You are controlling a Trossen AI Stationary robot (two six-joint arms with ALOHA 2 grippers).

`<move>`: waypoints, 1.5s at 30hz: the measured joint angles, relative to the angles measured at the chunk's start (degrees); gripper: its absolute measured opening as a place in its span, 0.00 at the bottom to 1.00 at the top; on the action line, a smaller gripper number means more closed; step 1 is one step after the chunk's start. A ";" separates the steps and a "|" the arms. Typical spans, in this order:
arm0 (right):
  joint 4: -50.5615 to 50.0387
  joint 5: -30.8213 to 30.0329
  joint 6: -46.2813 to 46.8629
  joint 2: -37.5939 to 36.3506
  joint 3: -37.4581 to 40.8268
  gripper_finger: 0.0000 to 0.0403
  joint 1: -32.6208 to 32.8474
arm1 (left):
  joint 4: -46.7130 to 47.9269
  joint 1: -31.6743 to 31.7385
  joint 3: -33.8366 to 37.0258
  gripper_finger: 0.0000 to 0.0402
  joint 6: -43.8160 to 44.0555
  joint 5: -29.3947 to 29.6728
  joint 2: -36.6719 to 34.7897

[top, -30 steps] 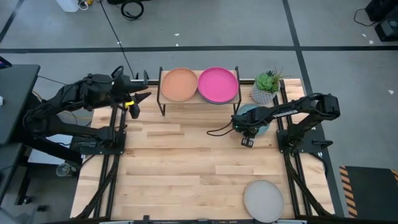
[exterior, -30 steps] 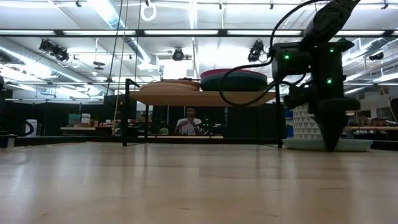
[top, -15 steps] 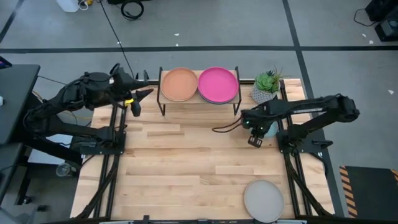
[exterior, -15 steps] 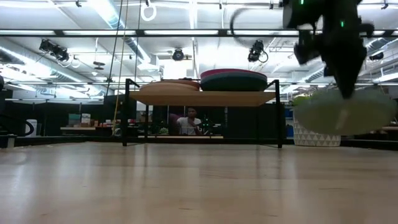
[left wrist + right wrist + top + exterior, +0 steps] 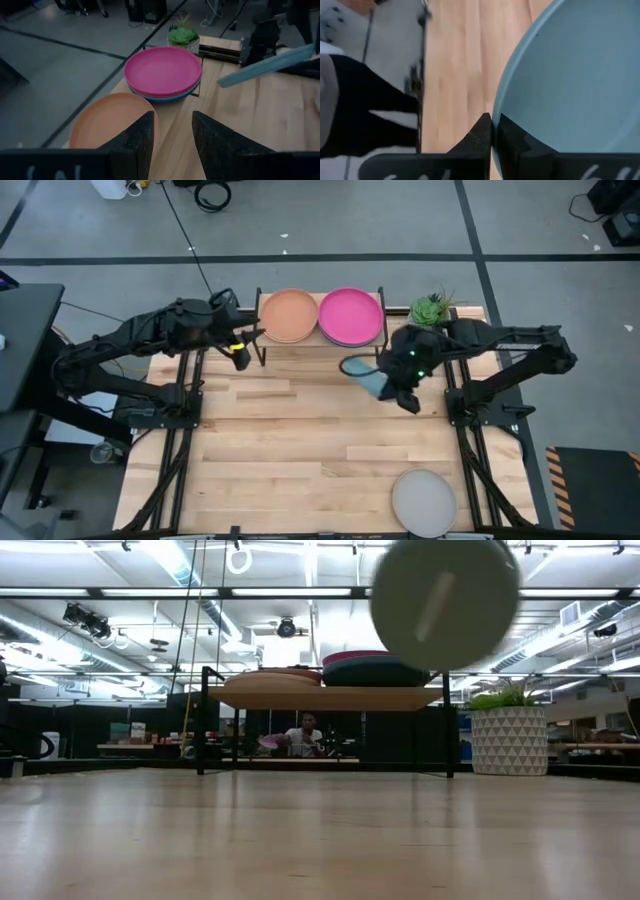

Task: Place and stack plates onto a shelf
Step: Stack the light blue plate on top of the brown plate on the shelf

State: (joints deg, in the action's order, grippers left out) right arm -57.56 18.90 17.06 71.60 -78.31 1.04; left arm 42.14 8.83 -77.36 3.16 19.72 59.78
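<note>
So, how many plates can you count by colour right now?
orange plate, on the shelf: 1
pink plate, top of the shelf stack: 1
blue plate, under the pink: 1
pale blue plate, held by the right gripper: 1
grey plate: 1
Total: 5 showing; the stacks may hide more.

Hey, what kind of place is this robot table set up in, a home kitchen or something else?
Probably a lab or workshop, not a home: the low view shows an open hall with ceiling strip lights, a person seated at a bench far behind the shelf, and the high view shows grey floor marked with dark tape lines.
</note>
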 joint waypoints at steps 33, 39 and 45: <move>18.17 -20.49 -43.46 39.62 -33.28 0.07 -13.80 | -9.19 3.30 -0.02 0.35 21.77 -13.00 -13.83; 16.00 -21.29 -44.32 42.09 -33.26 0.08 -15.69 | -9.04 3.23 -0.02 0.35 21.74 -15.96 -13.81; 14.56 -20.52 -44.28 42.35 -33.24 0.18 -16.49 | -6.57 3.23 -0.02 0.35 21.62 -16.02 -13.81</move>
State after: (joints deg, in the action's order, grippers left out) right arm -43.00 -1.62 -27.22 113.94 -111.55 -15.45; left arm 35.57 12.05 -77.38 24.79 3.70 45.98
